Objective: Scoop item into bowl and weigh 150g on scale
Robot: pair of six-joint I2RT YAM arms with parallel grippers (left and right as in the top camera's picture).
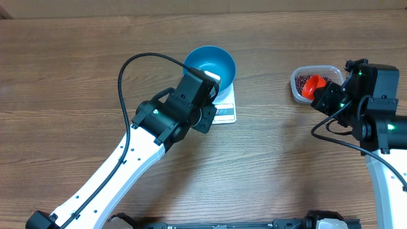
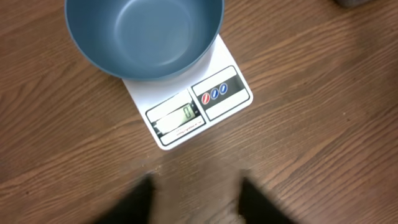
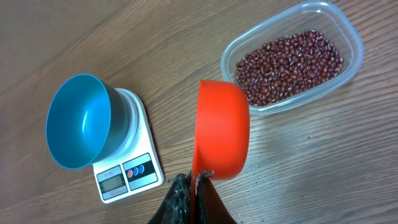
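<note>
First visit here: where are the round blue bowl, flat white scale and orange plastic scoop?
round blue bowl (image 3: 78, 121): right wrist view, inside wall.
flat white scale (image 2: 199, 106): left wrist view, front panel.
orange plastic scoop (image 3: 222, 127): right wrist view, outer side.

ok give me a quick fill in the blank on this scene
The blue bowl sits on the ____.
The beans lie in the clear ____.
The right end effector is shut on the orange ____.
Inside, the blue bowl is ____.
Missing words: scale; tub; scoop; empty.
</note>
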